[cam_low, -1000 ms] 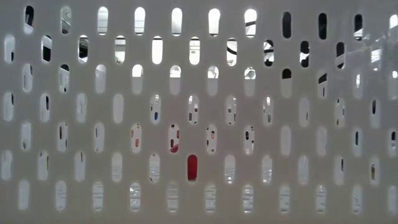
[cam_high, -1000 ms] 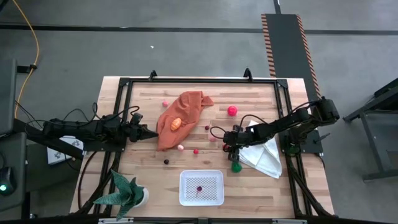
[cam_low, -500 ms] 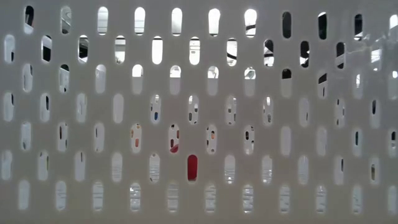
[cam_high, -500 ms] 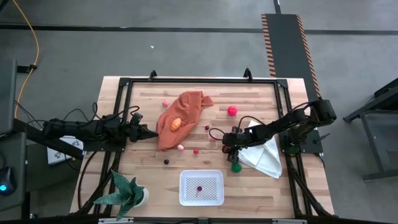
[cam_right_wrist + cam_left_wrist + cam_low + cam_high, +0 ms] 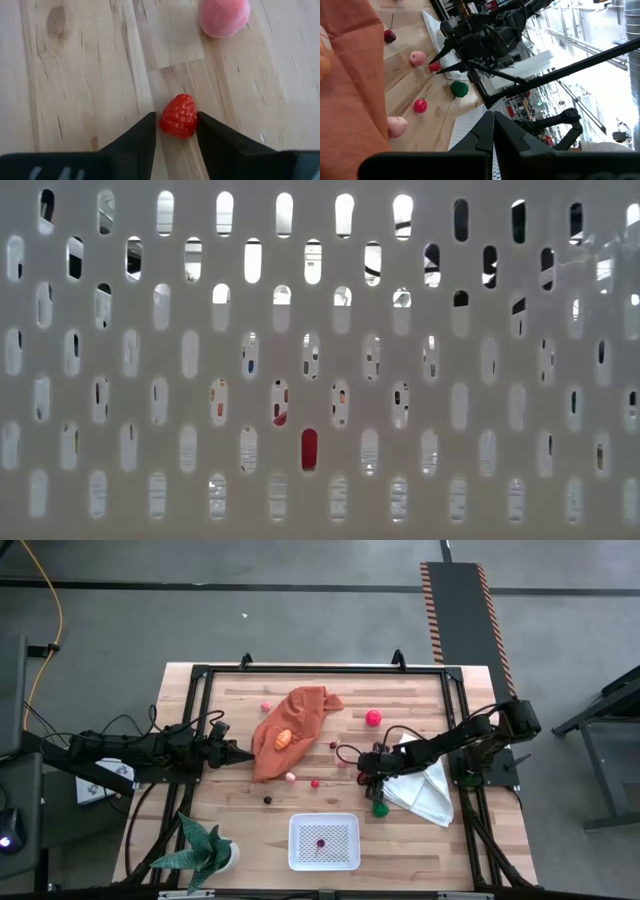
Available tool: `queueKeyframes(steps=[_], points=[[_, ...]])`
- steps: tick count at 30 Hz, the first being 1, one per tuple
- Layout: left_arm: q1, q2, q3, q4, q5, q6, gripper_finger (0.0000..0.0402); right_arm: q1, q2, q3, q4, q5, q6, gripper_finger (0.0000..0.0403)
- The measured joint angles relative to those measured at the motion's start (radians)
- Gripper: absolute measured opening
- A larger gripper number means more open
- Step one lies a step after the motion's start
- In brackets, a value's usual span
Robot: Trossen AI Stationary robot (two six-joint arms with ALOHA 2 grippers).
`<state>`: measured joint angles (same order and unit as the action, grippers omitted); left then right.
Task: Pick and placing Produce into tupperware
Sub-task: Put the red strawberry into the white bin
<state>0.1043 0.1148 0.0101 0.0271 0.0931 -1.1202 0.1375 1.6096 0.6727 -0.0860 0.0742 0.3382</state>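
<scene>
Table (image 5: 420, 690): pale wood planks with visible grain and a dark knot, framed by black rails

Tupperware (image 5: 324, 841): white, rectangular, rounded corners, dotted textured floor; sits at the near edge, centre. One dark berry-like piece (image 5: 320, 842) lies inside

Produce, loose on the planks: red raspberry (image 5: 178, 116), bumpy and rounded; smooth pink piece (image 5: 223, 16) just beyond it; round red piece (image 5: 373, 718) farther back; glossy green piece (image 5: 380, 807) near the cloth's near-left corner; small orange piece (image 5: 284, 738) lying on the orange cloth (image 5: 290, 725), which is soft and crumpled

White cloth (image 5: 425, 785): folded, on the right side, partly under the right arm

Right gripper (image 5: 176, 131): low over the table, left of the white cloth; dark wedge-shaped fingers flank the raspberry, touching or nearly touching its sides, so whether it is gripped cannot be told. Since the earlier frame the arm has barely moved

Left gripper (image 5: 493, 131): fingers pressed together, empty, at the orange cloth's left edge; unchanged

Plant (image 5: 200, 850): green, spiky leaves, near-left corner
</scene>
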Motion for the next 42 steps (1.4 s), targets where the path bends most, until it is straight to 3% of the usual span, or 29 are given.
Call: queueKeyframes(steps=[7,22,35,42], points=[[0.000,0.000,0.000,0.000,0.000,0.000,0.0001,0.000,-0.001,0.000,0.000,-0.004,-0.003,0.0091],[0.000,0.000,0.000,0.000,0.000,0.000,0.0001,-0.014,-0.042,0.055,-0.048,-0.023,-0.007,0.0088],[0.000,0.000,0.000,0.000,0.000,0.000,0.0001,-0.012,-0.230,0.061,-0.187,-0.031,0.015,0.0088],[0.000,0.000,0.000,0.000,0.000,0.000,0.0001,0.010,-0.326,0.061,-0.211,-0.114,0.063,0.0088]])
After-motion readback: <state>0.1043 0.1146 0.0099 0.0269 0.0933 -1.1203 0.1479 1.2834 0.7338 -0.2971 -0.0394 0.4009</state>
